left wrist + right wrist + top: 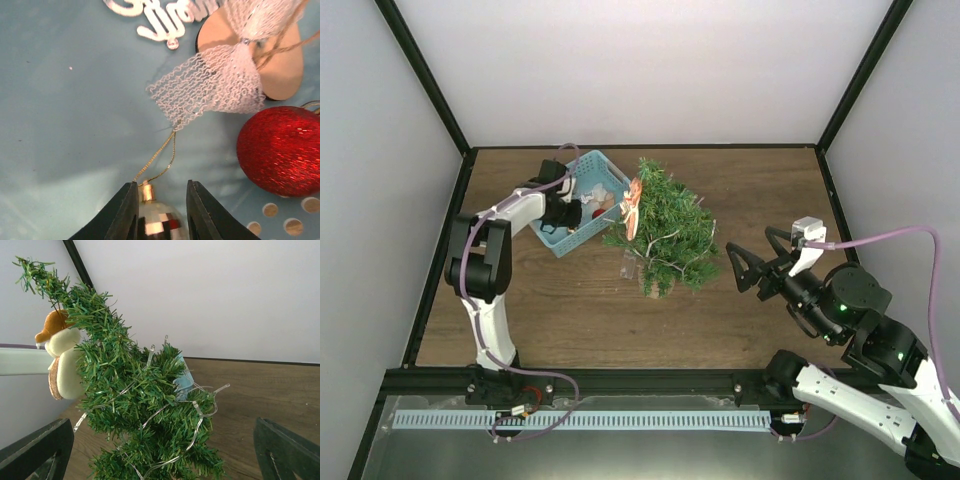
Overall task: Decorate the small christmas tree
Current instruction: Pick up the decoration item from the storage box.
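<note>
The small christmas tree (665, 225) stands mid-table, leaning, with a clear light string (200, 425) wound through it and a cream and orange figure ornament (62, 365) hanging near its top. My left gripper (161, 187) is down inside the light-blue basket (552, 240), its jaws part open over a silver mirror bauble (157, 222) with a gold cord. My right gripper (757, 255) hovers open to the right of the tree (140, 405), holding nothing.
In the basket lie a red glitter ball (280, 150), a white mesh bow (215, 85) on a wooden tag (282, 65) and white script lettering (160, 25). The basket touches the tree's left side. Black frame posts and pale walls enclose the table.
</note>
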`<state>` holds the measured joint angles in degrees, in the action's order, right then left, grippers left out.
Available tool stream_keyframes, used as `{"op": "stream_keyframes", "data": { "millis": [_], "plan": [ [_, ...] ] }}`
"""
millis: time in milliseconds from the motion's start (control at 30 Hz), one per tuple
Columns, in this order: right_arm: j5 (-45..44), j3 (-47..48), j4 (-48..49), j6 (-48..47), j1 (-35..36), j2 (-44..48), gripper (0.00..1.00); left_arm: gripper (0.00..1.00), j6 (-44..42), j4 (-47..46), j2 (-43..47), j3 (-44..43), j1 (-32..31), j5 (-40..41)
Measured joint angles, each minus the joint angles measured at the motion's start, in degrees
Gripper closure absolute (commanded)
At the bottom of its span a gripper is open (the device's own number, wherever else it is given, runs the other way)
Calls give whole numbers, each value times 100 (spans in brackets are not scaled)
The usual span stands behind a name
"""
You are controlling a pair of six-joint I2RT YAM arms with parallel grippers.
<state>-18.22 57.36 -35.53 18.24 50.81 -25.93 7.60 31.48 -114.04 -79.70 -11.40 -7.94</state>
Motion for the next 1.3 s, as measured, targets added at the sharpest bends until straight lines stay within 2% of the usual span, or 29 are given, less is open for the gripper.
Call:
{"op": "stream_keyframes", "data": {
  "millis": [267, 300, 400, 567, 900, 1067, 1300],
  "plan": [
    [-24, -37, 0, -61, 0, 37, 0, 73, -17, -101, 758, 229, 0, 144],
    [-26, -44, 0, -63, 0, 46, 0, 71, -17, -129, 872, 267, 0, 151],
    [-24, -55, 0, -61, 0, 46, 0, 56, -55, -192, 1115, 365, 0, 201],
    [-20, -125, 46, -59, 0, 48, 0, 45, -179, -155, 1014, 369, 0, 269],
    [-22, -144, 44, -59, 0, 166, 0, 43, -280, -20, 249, 103, 0, 343],
    [-31, -144, 42, -59, 0, 236, 0, 43, -361, 133, 162, 26, 0, 411],
    [-46, -146, 39, -63, 0, 256, 0, 42, -1187, 463, 164, -35, 0, -201]
  ]
}}
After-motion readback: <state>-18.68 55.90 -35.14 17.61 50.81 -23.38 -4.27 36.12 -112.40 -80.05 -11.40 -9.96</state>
